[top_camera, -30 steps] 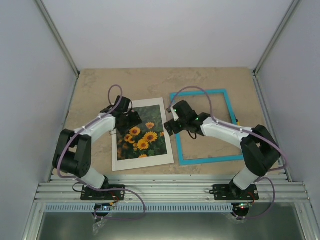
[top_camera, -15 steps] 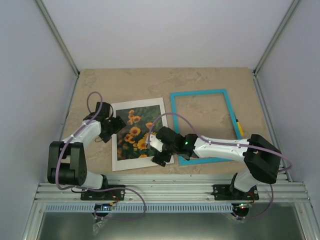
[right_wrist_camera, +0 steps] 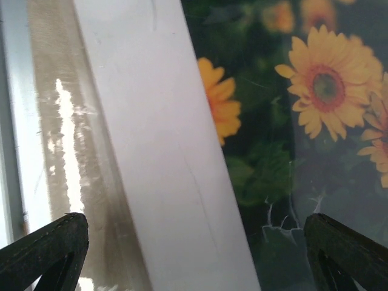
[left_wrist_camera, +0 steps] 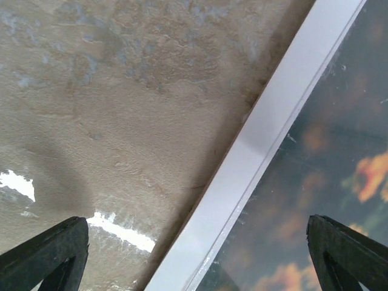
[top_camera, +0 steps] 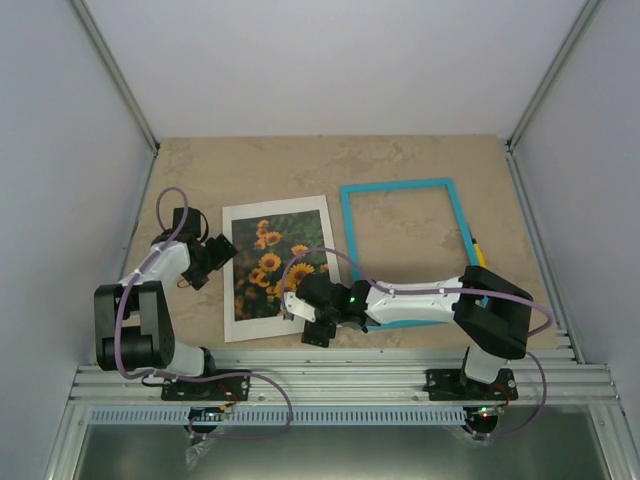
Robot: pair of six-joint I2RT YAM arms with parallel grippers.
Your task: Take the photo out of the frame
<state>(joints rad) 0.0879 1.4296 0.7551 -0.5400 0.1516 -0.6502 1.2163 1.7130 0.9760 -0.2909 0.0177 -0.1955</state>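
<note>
Left arm: elbow folded, wrist low; left gripper [top_camera: 210,258] jaws spread wide. Right arm: extended leftward and low; right gripper [top_camera: 303,320] jaws likewise wide apart.

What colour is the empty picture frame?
The thin rectangular frame is turquoise-blue, clearest in the top external view.

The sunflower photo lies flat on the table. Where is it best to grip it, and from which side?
I would grip the sunflower photo by the white margin of its left edge, coming low from the left. It lies flat, so only an edge offers a hold; that side has bare table, while the turquoise frame crowds the right edge. The open left pincer is there.
</note>
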